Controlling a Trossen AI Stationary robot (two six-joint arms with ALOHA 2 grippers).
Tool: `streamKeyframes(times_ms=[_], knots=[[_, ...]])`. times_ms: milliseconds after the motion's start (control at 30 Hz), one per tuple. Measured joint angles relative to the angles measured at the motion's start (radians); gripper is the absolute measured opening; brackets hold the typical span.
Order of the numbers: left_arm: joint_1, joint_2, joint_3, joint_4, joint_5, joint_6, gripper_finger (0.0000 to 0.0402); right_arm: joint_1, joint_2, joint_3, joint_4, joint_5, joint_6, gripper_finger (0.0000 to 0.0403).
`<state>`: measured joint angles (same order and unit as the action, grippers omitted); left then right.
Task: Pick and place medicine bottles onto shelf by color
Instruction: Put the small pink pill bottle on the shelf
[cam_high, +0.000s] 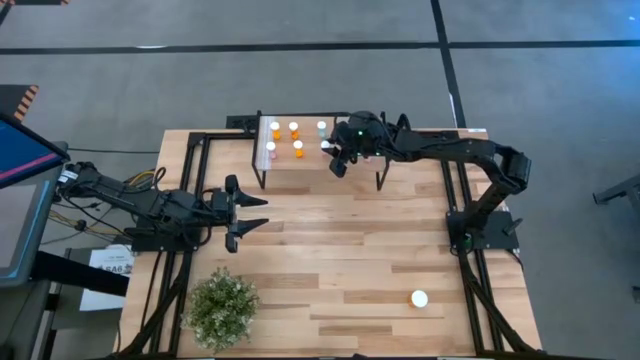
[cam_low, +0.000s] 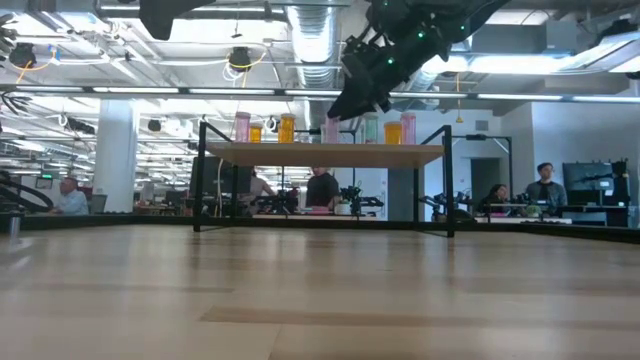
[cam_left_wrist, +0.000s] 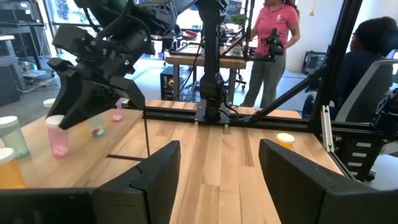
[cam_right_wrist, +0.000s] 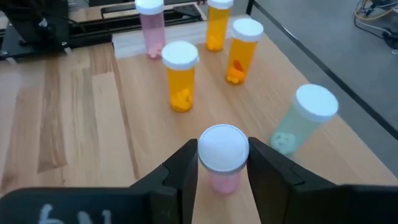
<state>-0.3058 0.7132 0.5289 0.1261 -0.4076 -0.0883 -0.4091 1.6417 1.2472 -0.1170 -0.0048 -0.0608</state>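
Note:
The light-wood shelf (cam_high: 310, 162) stands at the table's far edge. Upright on it are orange bottles (cam_right_wrist: 181, 78), a pink one (cam_right_wrist: 151, 25) by the whitish strip, and a pale green one (cam_right_wrist: 305, 121). My right gripper (cam_right_wrist: 222, 163) reaches over the shelf from the right, slanting down, shut on another pink bottle (cam_low: 330, 128) with a white cap. My left gripper (cam_high: 250, 212) hangs level over the table's left part, open, with nothing between its fingers (cam_left_wrist: 155, 180). My right gripper pinches the pink bottle's white cap (cam_right_wrist: 205, 155) between its two fingers (cam_right_wrist: 180, 171), one on each side. The fingers come slanting down from the table's right. The bottle stays upright, and its bottom appears to rest on the shelf board (cam_left_wrist: 93, 162).
One white-capped bottle (cam_high: 420, 298) stands alone on the table near the front right. A green bushy plant (cam_high: 222, 308) sits at the front left. Black frame rails (cam_high: 200, 140) run round the table. People are in the room beyond the table.

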Motion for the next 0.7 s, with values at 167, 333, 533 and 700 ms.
streamKeyframes(times_ms=[167,333,533,700], knots=[[0.000,0.000,0.000,0.000,0.000,-0.001,0.0206,0.001,0.000,0.000,-0.012,0.000,0.007,0.0143],[0.000,0.000,0.000,0.000,0.000,-0.006,0.0206,0.001,0.000,0.000,-0.014,0.000,0.008,0.0155],[0.000,0.000,0.000,0.000,0.000,-0.005,0.0206,0.000,0.000,0.000,-0.022,0.000,0.008,0.0175],[0.000,0.000,0.000,0.000,0.000,-0.004,0.0206,-0.005,0.000,0.000,-0.019,0.000,0.008,0.0197]])
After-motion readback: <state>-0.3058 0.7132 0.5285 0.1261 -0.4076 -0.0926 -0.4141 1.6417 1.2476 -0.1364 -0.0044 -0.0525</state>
